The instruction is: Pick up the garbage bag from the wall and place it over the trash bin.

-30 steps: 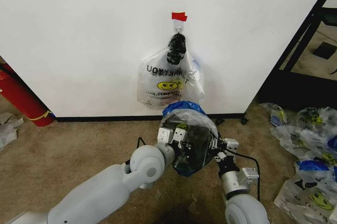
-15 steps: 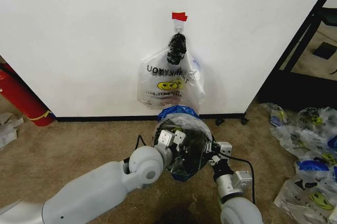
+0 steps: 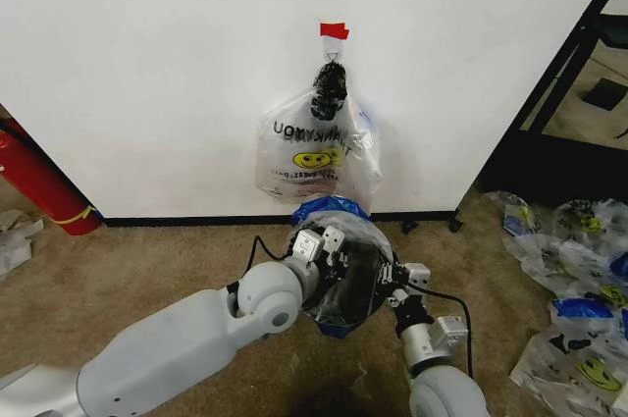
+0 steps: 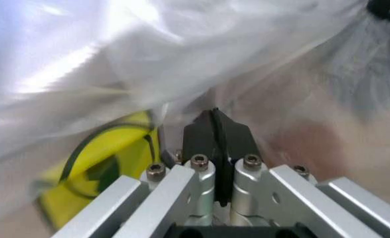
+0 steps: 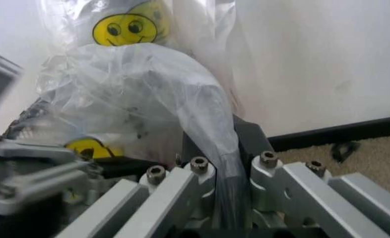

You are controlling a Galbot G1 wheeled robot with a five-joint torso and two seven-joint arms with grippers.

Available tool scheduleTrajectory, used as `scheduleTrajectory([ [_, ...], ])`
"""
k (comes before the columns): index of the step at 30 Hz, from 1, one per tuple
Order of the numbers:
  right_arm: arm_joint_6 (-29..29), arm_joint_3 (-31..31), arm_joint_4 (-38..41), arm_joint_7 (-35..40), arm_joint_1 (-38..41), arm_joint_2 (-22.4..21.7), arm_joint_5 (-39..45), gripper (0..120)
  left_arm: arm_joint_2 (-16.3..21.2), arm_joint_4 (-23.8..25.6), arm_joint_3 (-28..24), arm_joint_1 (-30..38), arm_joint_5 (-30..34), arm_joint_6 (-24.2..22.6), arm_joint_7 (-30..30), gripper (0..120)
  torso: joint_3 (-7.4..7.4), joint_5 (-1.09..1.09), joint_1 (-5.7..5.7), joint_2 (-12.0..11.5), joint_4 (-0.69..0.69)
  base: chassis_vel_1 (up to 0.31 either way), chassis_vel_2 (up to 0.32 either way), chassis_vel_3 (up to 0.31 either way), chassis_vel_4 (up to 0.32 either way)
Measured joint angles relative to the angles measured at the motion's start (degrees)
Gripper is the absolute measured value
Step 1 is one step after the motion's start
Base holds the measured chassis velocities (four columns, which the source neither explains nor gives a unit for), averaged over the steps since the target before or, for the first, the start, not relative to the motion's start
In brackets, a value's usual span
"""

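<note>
- Brown carpet (image 3: 147, 270) is covering the floor, and it is meeting the plain white wall (image 3: 147, 64) along a black baseboard (image 3: 186, 222).
- High on the wall a red tape strip (image 3: 334, 30) is sitting just above a small hook (image 3: 334, 45); a thick bundle of smiley bags (image 3: 316, 152) with a black knot is hanging from that hook.
- A long red cylinder (image 3: 39, 182) is leaning at the wall's left end, and a dark shelf frame (image 3: 569, 74) is standing at the right.
- A heap of like smiley bags (image 3: 574, 289) is lying on the carpet to the right, well apart from the arms.
- Below the bundle, near the baseboard, the trash bin (image 3: 355, 275) is standing with its dark sides showing through plastic.
- The garbage bag (image 3: 339, 216) is draping over the bin's top, its blue patch lying at the wall side.
- The left gripper (image 4: 215, 129) is sitting at the bin's left edge with its black fingers pressed together, and bag film is lying all round them.
- The right gripper (image 5: 225, 148) is sitting at the bin's right edge, pinching a fold of the garbage bag between its fingers.
</note>
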State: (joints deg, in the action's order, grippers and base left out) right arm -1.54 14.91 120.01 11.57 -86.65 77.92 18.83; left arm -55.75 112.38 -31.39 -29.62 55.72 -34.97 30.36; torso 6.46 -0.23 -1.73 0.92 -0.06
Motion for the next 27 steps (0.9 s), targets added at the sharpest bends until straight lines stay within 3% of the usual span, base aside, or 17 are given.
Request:
scheduleTrajectory([
  [16,-0.7,0.3,1.3,0.2,0.2,-0.2,1.7,1,0.5,-1.3,-1.3,-2.1,0.4,-1.5,-0.2,0,0.0,0.0,0.0,0.0,0.0,0.0,0.0,0.0,0.0],
  [27,-0.8,1.2,1.1,0.4,0.8,-0.6,2.5,1,4.0,3.5,3.1,-2.7,2.4,-1.3,0.5,0,0.0,0.0,0.0,0.0,0.0,0.0,0.0,0.0,0.0],
])
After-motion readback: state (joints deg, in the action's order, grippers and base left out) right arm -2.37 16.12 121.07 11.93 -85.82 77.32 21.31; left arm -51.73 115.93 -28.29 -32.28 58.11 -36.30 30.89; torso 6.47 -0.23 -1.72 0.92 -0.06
